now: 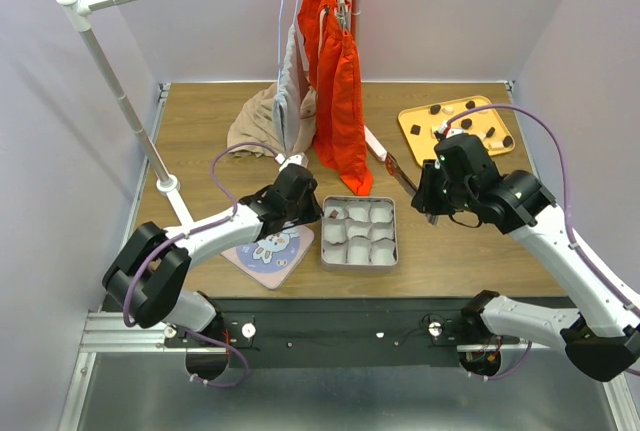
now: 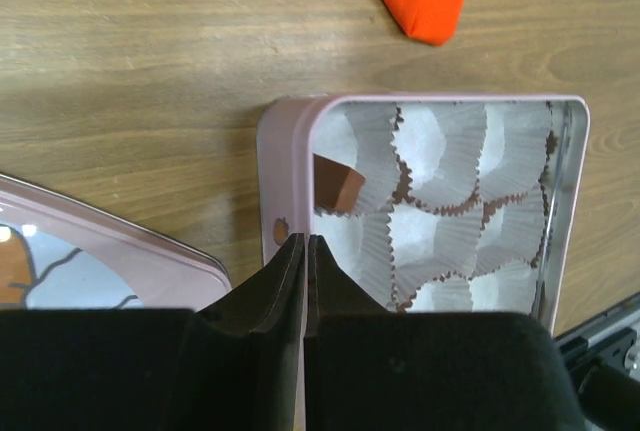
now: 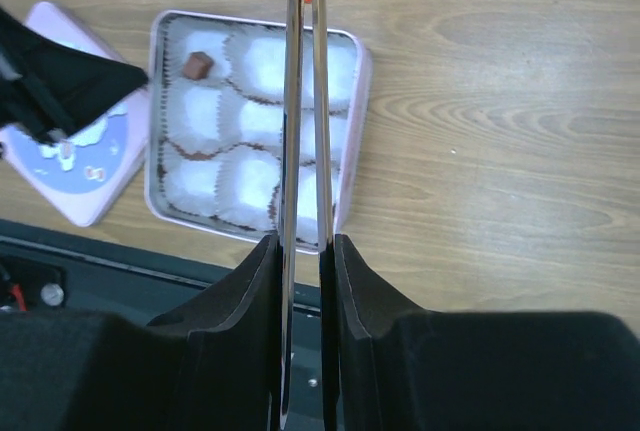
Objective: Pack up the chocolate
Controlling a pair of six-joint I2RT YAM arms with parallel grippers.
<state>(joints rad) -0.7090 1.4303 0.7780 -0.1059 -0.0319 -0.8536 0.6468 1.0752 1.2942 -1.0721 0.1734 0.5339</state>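
Several dark and cream chocolate pieces (image 1: 490, 132) lie on a yellow tray (image 1: 412, 116) at the back right. One brown piece (image 2: 335, 186) sits in a paper cup in the far left corner of the pink tin (image 1: 393, 259); it also shows in the right wrist view (image 3: 197, 64). My left gripper (image 2: 304, 241) is shut beside the tin's left rim (image 2: 285, 151). My right gripper (image 3: 305, 241) is shut on metal tongs (image 3: 290, 101), held above the table right of the tin. The tong tips reach the frame's top edge; I cannot tell whether they hold anything.
The tin's lid (image 1: 268, 249) with a cartoon print lies left of the tin. An orange garment (image 1: 338, 81) and a grey cloth (image 1: 265, 121) hang from a white rack (image 1: 120, 101) at the back. The table's near edge meets a black rail (image 1: 340, 326).
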